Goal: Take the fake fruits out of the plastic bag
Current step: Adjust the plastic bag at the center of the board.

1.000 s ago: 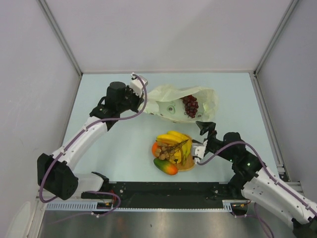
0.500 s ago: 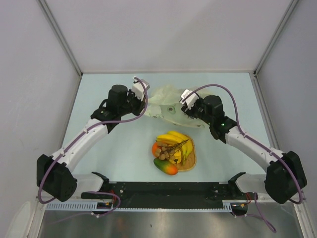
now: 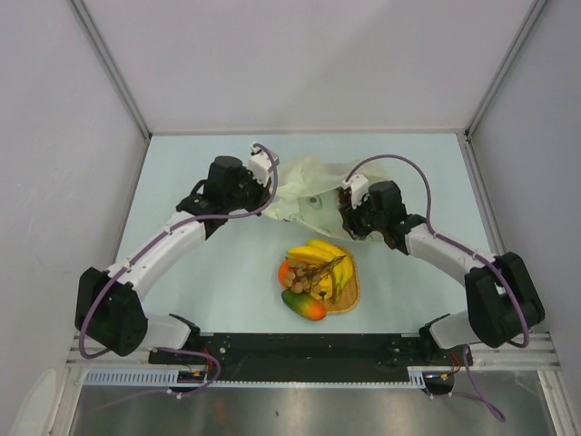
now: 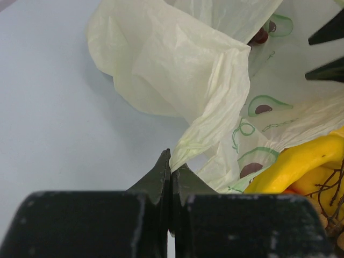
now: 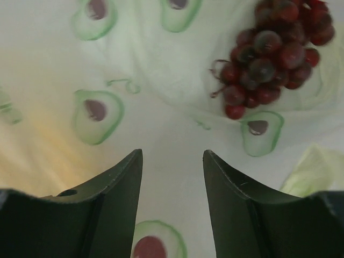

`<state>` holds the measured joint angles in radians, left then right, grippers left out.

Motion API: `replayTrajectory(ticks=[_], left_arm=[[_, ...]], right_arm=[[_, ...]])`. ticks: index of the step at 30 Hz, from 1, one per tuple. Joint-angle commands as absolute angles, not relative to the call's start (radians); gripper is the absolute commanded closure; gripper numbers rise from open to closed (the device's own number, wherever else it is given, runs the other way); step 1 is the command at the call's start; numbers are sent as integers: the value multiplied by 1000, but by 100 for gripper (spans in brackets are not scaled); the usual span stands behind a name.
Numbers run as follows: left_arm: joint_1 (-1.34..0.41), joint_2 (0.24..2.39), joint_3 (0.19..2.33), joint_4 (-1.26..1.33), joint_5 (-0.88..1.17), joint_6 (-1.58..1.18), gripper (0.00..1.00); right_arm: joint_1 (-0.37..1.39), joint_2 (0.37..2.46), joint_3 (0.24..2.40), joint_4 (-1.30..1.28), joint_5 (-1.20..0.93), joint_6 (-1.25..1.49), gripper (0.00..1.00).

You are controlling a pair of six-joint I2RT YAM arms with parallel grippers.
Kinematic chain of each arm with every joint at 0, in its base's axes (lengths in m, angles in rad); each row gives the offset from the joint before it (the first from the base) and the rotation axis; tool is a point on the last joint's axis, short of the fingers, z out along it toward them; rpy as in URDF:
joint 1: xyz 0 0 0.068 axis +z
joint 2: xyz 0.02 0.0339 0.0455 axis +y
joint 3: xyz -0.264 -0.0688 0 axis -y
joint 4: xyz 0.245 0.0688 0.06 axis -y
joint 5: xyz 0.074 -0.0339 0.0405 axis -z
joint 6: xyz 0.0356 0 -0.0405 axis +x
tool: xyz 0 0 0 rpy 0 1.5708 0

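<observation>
Purple grapes (image 5: 271, 51) inside plastic bag (image 4: 177, 70); left gripper (image 4: 171, 161) pinching bag.

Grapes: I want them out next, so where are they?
Right wrist view, upper right: the grapes lie in the plastic bag, just ahead of the right gripper, whose jaws stand apart.

Pale yellow-green translucent plastic bag (image 5: 48, 59), printed with green avocado halves with brown pits. Dark red-purple grapes (image 5: 274, 54). Yellow bananas (image 3: 318, 253), red-and-green mango (image 3: 304, 307), orange-tan woven mat (image 3: 352, 291). Pale blue table (image 3: 227, 272). Black left end effector (image 4: 171, 161) and right end effector (image 5: 172, 156).
</observation>
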<state>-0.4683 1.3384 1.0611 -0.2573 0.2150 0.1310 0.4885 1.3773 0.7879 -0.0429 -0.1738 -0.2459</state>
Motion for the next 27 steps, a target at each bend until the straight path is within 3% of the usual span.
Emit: replayTrajectory(ticks=[1, 6, 10, 16, 20, 24, 27], left_arm=[[-476, 1365, 1109, -268, 196, 155, 100], [-477, 1405, 1100, -249, 137, 167, 100], [-479, 1408, 1094, -242, 129, 161, 100], [-479, 1483, 1195, -204, 49, 169, 100], [-479, 1522, 1258, -173, 5, 172, 100], [-482, 1540, 1296, -170, 11, 155, 100], [-494, 1534, 1286, -179, 41, 155, 100]], right_arm=[[390, 1445, 910, -17, -180, -72, 47], [351, 1502, 933, 73, -112, 27, 46], [333, 1574, 975, 86, -52, 66, 35], [281, 1736, 1101, 152, -18, 55, 35], [270, 1891, 1303, 233, 39, 3, 34], [268, 1983, 1472, 204, 48, -23, 34], [273, 1982, 1485, 164, 38, -5, 34]])
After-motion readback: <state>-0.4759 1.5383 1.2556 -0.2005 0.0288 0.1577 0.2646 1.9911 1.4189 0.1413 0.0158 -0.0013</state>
